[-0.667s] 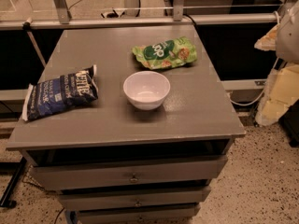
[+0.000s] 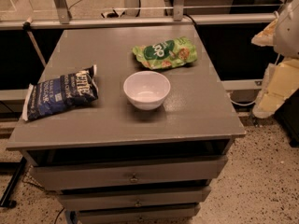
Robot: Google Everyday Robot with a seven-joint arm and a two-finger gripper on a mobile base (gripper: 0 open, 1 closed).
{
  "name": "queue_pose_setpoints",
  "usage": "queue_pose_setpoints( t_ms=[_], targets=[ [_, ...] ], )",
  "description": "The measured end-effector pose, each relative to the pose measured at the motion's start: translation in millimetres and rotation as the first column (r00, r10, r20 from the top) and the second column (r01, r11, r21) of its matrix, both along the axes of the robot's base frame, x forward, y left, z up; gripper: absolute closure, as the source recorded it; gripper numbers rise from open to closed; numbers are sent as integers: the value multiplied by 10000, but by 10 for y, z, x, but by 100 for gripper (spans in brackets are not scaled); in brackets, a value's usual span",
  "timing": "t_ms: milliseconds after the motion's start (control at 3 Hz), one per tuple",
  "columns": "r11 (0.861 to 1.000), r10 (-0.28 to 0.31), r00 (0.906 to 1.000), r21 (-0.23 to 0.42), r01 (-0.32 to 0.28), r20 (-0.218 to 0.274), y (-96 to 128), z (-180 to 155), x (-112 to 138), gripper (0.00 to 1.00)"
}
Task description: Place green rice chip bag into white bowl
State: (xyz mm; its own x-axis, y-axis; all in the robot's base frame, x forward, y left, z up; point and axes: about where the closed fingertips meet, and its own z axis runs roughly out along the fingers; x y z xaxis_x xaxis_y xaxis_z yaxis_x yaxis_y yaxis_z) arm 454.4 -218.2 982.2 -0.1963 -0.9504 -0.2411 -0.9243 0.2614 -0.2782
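No change yet: the green bag [image 2: 164, 53] is still outside the bowl [image 2: 146, 89].
The bag and the bowl sit where they were a moment ago and my gripper has moved only slightly, so the pick hasn't begun. The bag lies flat just behind the bowl, not touching it. My gripper hangs off the table's [image 2: 196, 120] right side, and it is open. I count one green bag, one blue bag [image 2: 60, 93] and one bowl.
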Motion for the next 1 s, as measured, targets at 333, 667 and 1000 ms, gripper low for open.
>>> queue_pose_setpoints(
  t_ms=[333,667,1000],
  targets=[
    [9956,941,9955,-24,-941,88,-19,-41,536,0],
    [9848,1736,9839,-106,-1733,428,49,11,1046,0],
    [9751,2216,9698,-254,-2202,1016,261,-12,1523,0]
  ],
)
